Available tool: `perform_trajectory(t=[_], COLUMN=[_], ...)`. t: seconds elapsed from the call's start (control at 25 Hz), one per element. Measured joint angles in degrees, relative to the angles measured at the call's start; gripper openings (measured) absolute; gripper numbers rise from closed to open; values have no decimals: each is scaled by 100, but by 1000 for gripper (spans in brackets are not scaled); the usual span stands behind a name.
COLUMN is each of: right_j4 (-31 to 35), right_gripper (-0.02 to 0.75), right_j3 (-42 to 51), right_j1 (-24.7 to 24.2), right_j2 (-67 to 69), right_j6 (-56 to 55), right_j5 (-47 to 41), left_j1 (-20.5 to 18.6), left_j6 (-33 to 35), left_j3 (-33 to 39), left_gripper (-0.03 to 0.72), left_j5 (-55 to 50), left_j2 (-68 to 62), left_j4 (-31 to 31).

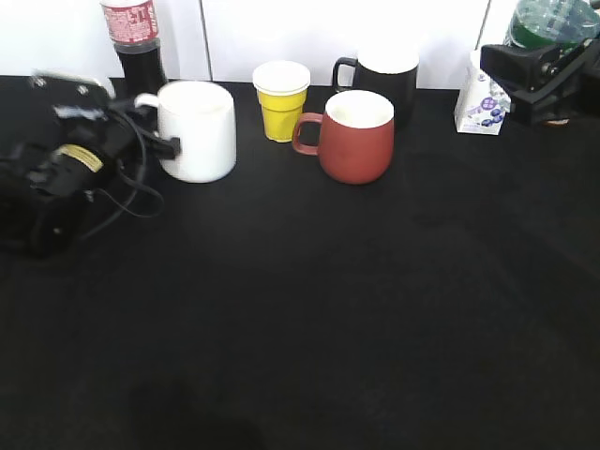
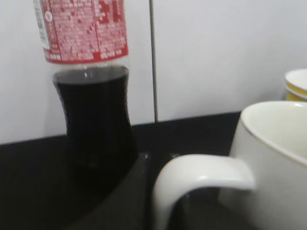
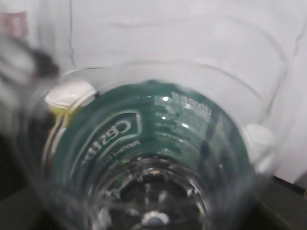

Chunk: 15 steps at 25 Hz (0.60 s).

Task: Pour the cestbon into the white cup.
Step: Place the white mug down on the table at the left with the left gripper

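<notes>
The white cup [image 1: 199, 131] stands at the back left of the black table, its handle turned left. My left gripper [image 1: 161, 141] is at that handle. In the left wrist view the handle [image 2: 201, 175] sits right beside a dark finger [image 2: 124, 201], and the jaws appear shut on it. My right gripper [image 1: 536, 70] is raised at the far right, shut on the cestbon [image 1: 551, 21]. The cestbon's clear ribbed body and green label [image 3: 153, 143] fill the right wrist view and hide the fingers.
A dark cola bottle [image 1: 134, 42] with a red label stands just behind the white cup and shows close by in the left wrist view [image 2: 91, 105]. A small yellow cup [image 1: 281, 101], a red-brown mug [image 1: 356, 136], a black mug [image 1: 384, 75] and a small carton [image 1: 480, 105] line the back.
</notes>
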State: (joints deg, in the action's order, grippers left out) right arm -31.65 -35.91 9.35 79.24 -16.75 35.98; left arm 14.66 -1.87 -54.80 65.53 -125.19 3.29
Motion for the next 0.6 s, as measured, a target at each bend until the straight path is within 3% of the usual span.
perform_trajectory(t=[0.16,0.24,0.32,0.48,0.6], right_j4=[0,0,0,0,108], right_gripper=[495,495,495,495,495], right_j3=[0,0,0,0,0], right_j1=[0,0,0,0,0], right_j2=[0,0,0,0,22], right_j6=[0,0,0,0,0], right_j5=[0,0,0,0,0], left_j1=[0,0,-18,-18,-18], left_j6=[-65,-84,-101,-105,-112], left_j3=[-119,-17,175,1084,2178], left_gripper=[90,214,274,281,281], left_j5=[148,190,333,372,361], left_j2=[-177,-177,-144,378,1127], left_j4=[-59,-52,-40,-2,91])
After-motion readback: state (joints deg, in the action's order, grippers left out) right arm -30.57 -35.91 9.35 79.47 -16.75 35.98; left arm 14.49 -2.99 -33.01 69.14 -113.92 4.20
